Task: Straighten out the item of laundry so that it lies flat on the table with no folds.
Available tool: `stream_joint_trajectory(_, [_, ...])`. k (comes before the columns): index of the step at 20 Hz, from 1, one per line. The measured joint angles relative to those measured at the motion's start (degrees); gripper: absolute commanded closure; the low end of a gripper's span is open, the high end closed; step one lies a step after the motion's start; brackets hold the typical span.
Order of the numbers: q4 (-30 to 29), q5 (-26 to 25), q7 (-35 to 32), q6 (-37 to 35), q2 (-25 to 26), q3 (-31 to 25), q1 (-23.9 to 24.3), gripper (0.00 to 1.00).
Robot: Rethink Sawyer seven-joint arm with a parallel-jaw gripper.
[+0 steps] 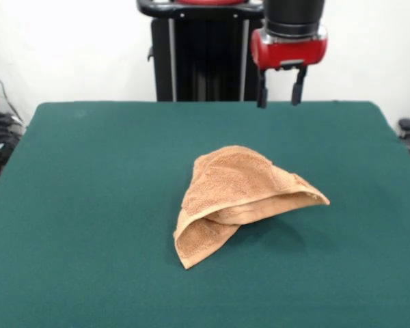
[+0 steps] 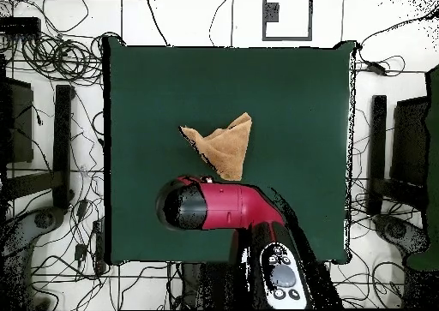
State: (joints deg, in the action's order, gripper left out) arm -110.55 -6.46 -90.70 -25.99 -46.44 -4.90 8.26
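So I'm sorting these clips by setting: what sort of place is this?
Most likely a robotics lab. A red Sawyer arm on a pedestal reaches over a green felt-topped table holding only a crumpled orange-tan towel, and cables sprawl across the floor around it.

Towel lay on table near centre, well clear of all four edges. Gripper hung above table's far edge in front view, between towel and pedestal, apart from towel.
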Motion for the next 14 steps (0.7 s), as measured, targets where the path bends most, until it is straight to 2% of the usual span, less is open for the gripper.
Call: stream_joint_trajectory(14, [-0.01, 0.0, 0.0, 10.44, 0.0, 0.0, 1.63, 0.0])
